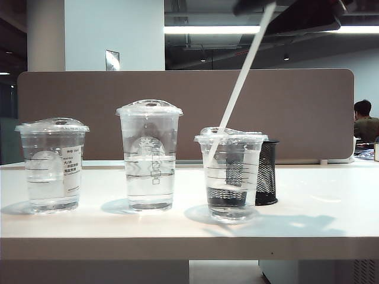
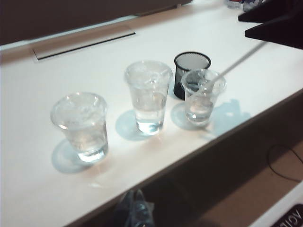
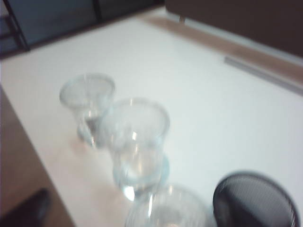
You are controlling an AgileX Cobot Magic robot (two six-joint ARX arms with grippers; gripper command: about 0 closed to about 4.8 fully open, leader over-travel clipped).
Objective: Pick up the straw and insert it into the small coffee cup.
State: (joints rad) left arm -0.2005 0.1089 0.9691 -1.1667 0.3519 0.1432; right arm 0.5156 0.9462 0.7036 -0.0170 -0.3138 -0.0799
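A: Where's the straw [image 1: 240, 83]?

B: Leaning steeply, lower end through the lid of the small coffee cup [image 1: 231, 176], the rightmost of three clear cups on the counter [image 1: 308, 207]. Its top runs up to a dark shape at the top edge of the exterior view, which I take to be the right end effector [image 1: 290, 9].

A: Is it gripping?

B: I cannot tell from the pictures; the fingers are cut off there and only dark smudges in the right wrist view, which is blurred. The left end effector is in view only at its fingertips.

A: What could go wrong?

B: I judge the straw looks only partly in. With that tilt, if it is let go it may lever against the lid hole, spring out, or tip the light cup. A sideways pull on retreat could drag it too.

A: Anything close by?

B: A black mesh pen holder [image 1: 267, 171] just behind the cup, so a toppled cup could knock it.

A: And the room?

B: White glossy counter, brown partition [image 1: 89, 94] behind, dim office with strip lights, and a seated person [image 1: 364, 121] at far right
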